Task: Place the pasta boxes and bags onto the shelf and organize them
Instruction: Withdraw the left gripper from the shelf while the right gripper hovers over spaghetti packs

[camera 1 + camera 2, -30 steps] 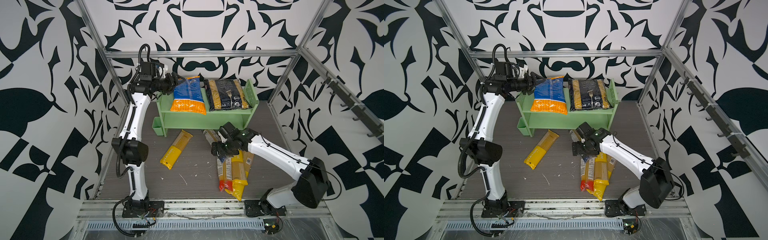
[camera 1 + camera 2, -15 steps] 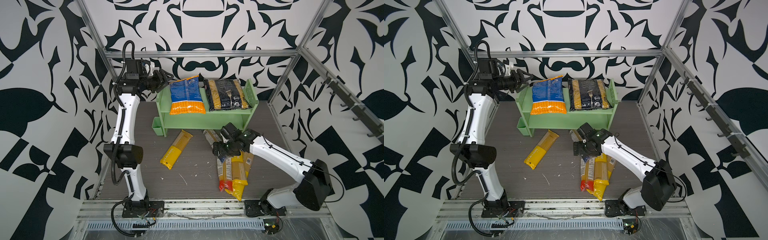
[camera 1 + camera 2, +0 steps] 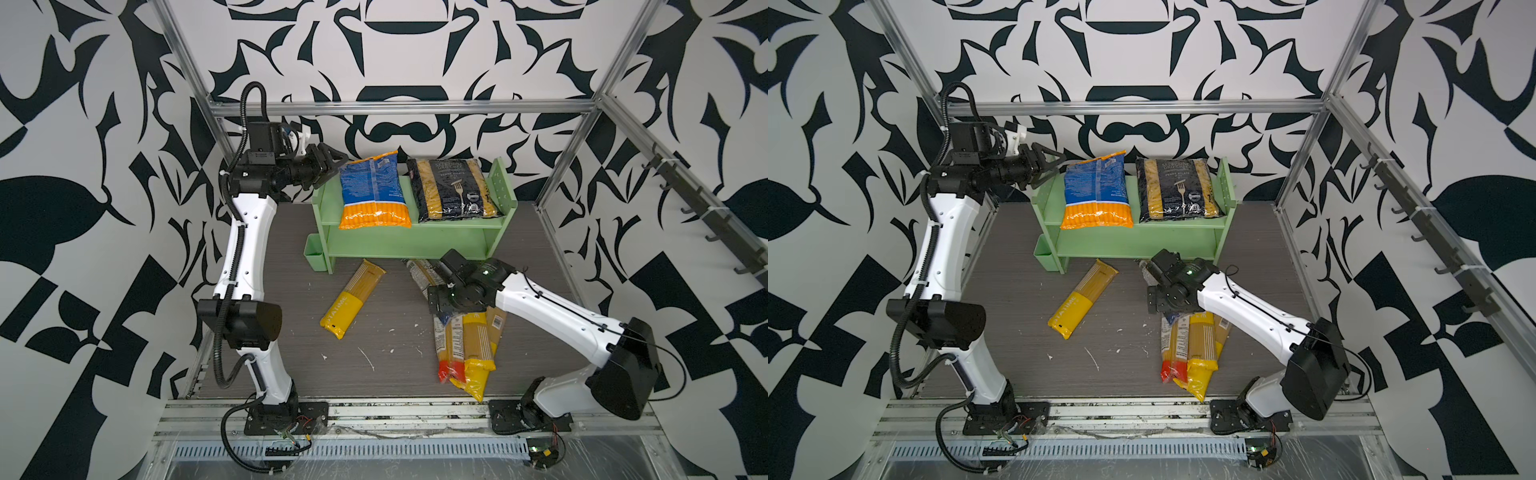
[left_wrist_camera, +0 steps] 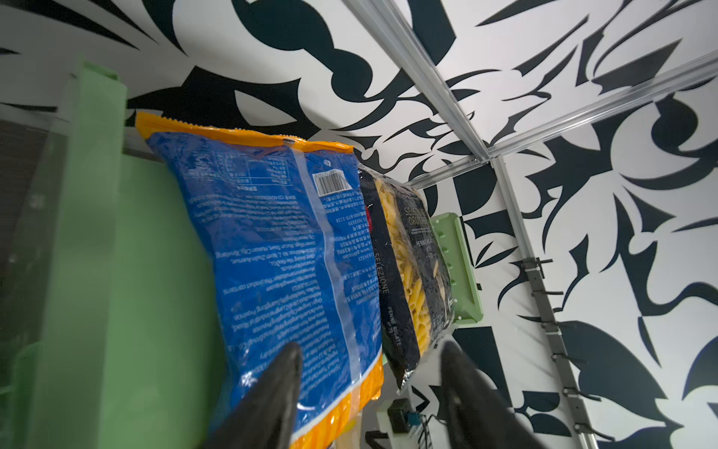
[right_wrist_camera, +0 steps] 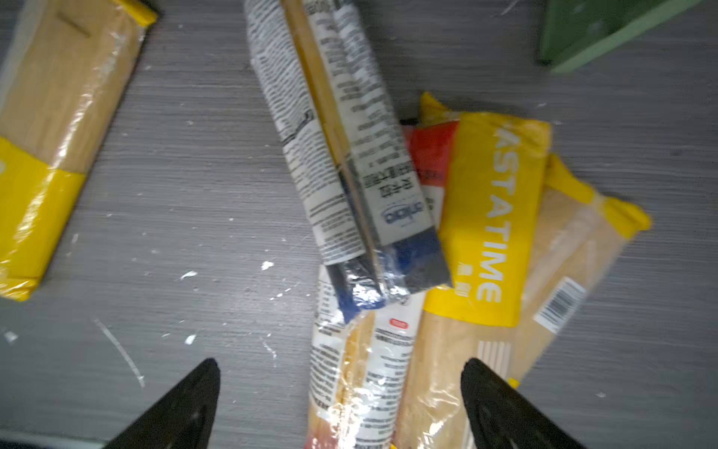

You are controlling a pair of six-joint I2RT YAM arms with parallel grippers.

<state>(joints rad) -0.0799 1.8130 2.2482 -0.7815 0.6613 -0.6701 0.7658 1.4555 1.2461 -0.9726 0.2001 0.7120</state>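
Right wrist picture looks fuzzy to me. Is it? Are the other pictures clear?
Right wrist view: yes, softly blurred; the print on the blue-ended spaghetti pack smears, and its plastic flashes white glare. Left wrist view: the blue-orange bag is sharp, the near fingers fuzzy. Both top views: crisp, evenly lit.

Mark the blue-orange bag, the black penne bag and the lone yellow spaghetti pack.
blue-orange bag (image 3: pixel 372 191): in a top view, on its blue middle panel.
black penne bag (image 3: pixel 458 192): in a top view, on the fork picture.
lone yellow spaghetti pack (image 3: pixel 351 301): in a top view, on its yellow label.
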